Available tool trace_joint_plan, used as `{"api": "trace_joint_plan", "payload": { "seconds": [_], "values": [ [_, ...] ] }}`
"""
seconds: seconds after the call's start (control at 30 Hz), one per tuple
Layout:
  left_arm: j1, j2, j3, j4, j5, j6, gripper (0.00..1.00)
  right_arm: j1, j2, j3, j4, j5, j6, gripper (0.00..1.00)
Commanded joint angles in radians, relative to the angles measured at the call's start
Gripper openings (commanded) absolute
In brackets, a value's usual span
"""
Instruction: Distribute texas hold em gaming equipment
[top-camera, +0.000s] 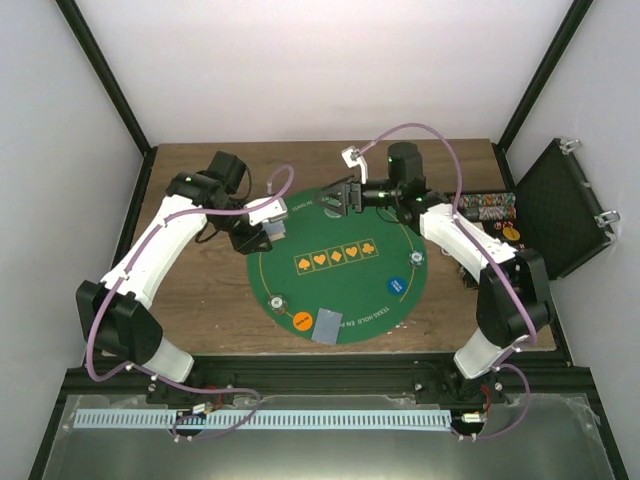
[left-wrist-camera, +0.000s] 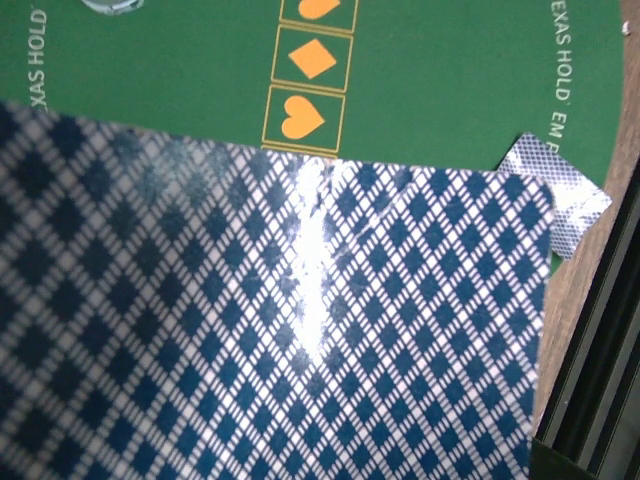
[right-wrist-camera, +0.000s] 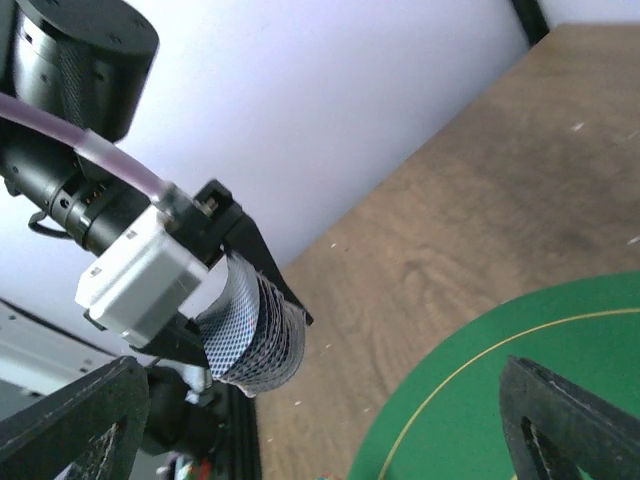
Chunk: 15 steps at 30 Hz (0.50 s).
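Note:
My left gripper (top-camera: 264, 230) is shut on a bent deck of cards (top-camera: 277, 226) and holds it above the left edge of the green mat (top-camera: 340, 290). In the right wrist view its black fingers (right-wrist-camera: 258, 252) clamp the deck (right-wrist-camera: 250, 335). In the left wrist view the diamond-patterned card back (left-wrist-camera: 270, 330) fills most of the frame and hides the fingers. A small pile of cards (top-camera: 328, 325) lies on the mat's near edge and also shows in the left wrist view (left-wrist-camera: 560, 195). My right gripper (top-camera: 342, 197) is open and empty over the mat's far edge.
On the mat lie an orange disc (top-camera: 302, 321), a blue disc (top-camera: 396, 286) and two clear-grey discs (top-camera: 277, 301) (top-camera: 416, 259). A row of poker chips (top-camera: 488, 207) sits at the right beside an open black case (top-camera: 562, 205). White walls enclose the table.

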Motion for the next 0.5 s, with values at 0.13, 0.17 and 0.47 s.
{"api": "trace_joint_plan", "payload": {
  "seconds": [0.13, 0.17, 0.47],
  "values": [
    [-0.014, -0.004, 0.062, -0.05, 0.086, 0.015, 0.49, 0.095, 0.104, 0.073, 0.058, -0.117, 0.148, 0.92],
    [-0.015, -0.002, 0.063, -0.048, 0.085, 0.01, 0.49, 0.102, 0.118, 0.073, 0.08, -0.12, 0.175, 0.91],
    [-0.015, 0.003, 0.054, -0.031, 0.078, -0.001, 0.49, 0.179, 0.224, 0.132, 0.191, -0.137, 0.271, 0.88]
  ]
}}
